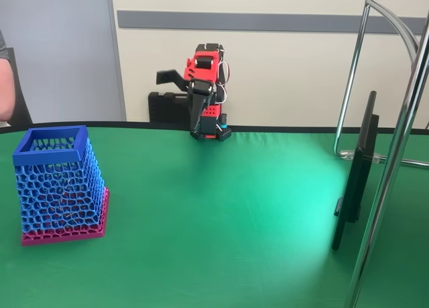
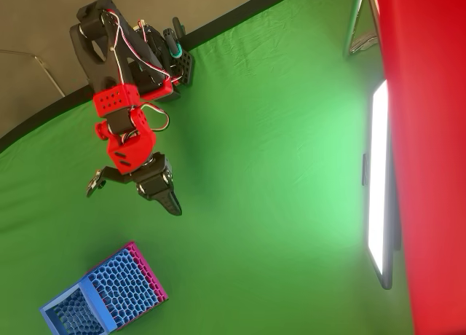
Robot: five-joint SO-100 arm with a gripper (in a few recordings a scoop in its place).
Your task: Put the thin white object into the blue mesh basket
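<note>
Nearest the fixed camera, a chrome tube frame point(image 1: 392, 167) rises at the right edge of the table, and just behind it a thin dark screen point(image 1: 355, 174) stands edge-on, throwing a pale glow onto the green cloth point(image 1: 221, 234).

At the left edge of the table, the blue mesh basket point(image 1: 59, 181) stands upright on its magenta base, its solid blue rim open to the ceiling. From overhead it sits near the table's lower-left corner point(image 2: 105, 295). Through the mesh I can't make out anything inside, and I can't spot the thin white object anywhere on the cloth.

A person's arm point(image 1: 5, 80) shows at the far left, behind the table edge.

At the back edge, around the middle, the red and black arm point(image 1: 204, 87) is folded up over its base. Its gripper point(image 2: 135, 196) hangs above bare cloth, well apart from the basket, with the fingers spread wide and nothing between them.

Behind the table are a grey panel on the left, then a cream wall with a grey band. A black case point(image 1: 167, 107) rests against that wall.
</note>
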